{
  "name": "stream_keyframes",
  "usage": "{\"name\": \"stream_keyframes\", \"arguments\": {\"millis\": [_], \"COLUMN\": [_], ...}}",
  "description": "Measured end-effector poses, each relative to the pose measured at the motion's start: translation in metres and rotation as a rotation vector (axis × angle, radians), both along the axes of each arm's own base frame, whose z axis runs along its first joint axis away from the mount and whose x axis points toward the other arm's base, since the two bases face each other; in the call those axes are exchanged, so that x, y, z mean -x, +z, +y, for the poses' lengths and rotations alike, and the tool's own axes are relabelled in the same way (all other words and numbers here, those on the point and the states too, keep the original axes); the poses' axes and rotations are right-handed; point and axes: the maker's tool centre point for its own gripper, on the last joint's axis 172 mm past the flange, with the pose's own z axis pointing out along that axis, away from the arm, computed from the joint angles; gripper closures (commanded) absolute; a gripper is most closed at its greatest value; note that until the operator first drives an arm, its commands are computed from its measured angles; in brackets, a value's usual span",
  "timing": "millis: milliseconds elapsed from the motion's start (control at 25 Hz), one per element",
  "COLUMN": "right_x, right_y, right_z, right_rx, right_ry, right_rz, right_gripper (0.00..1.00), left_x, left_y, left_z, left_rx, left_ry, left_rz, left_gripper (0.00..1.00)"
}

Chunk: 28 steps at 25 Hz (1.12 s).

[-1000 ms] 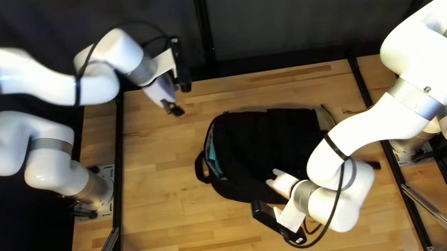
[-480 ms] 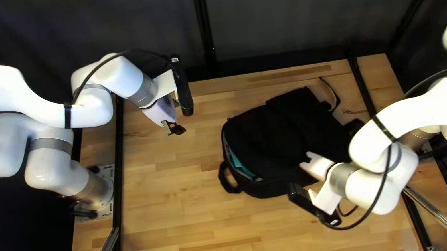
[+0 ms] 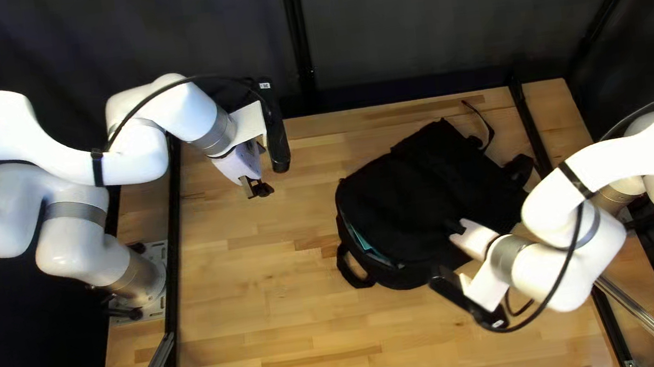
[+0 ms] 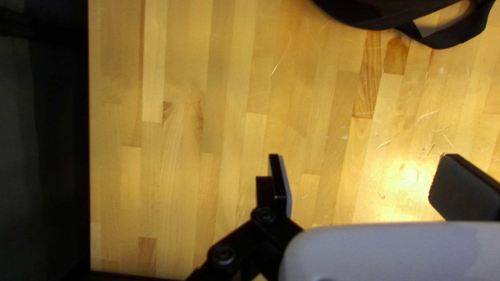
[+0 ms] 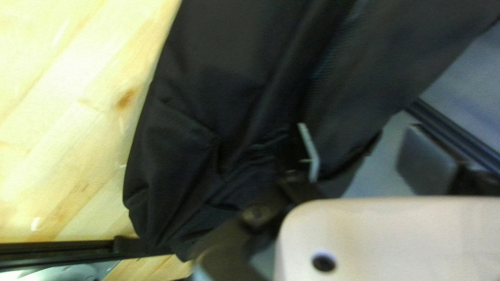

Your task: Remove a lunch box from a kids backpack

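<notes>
Pale wood tabletop (image 3: 279, 333) is partly covered, right of centre in the top left view, by the limp black backpack (image 3: 405, 198), its handle (image 3: 343, 266) toward lower left. A teal patch (image 3: 371, 247) is exposed at its opening; whether it is lining or lunch box cannot be told. Removal apparently remains undone. Left gripper (image 4: 363, 169) and right gripper (image 5: 358, 138) are spread wide, nothing gripped.
</notes>
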Motion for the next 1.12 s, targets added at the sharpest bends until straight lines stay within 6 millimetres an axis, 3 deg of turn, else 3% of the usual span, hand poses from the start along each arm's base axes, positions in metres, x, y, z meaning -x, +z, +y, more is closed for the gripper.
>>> {"name": "stream_keyframes", "arguments": {"millis": [200,360,680,1120], "right_x": [-0.046,-0.062,-0.064,-0.067], "right_y": [-0.021,-0.033,-0.053,-0.047], "right_z": [0.011,0.007,-0.012,-0.035], "right_rx": [-0.036,-0.077,-0.112,-0.051], "right_ry": [-0.127,-0.222,-0.310,-0.350], "right_rz": [-0.026,-0.058,-0.096,-0.144], "right_gripper": [0.00,0.00,0.00,0.00], "left_x": [0.009,0.015,0.022,0.023], "left_y": [-0.004,-0.009,-0.013,-0.014], "left_z": [-0.004,-0.006,-0.007,-0.008], "left_rx": [-0.006,-0.007,-0.006,-0.004], "left_ry": [0.006,0.013,0.027,0.031], "left_rz": [0.007,0.006,-0.002,-0.010], "left_gripper": [0.00,0.00,0.00,0.00]}}
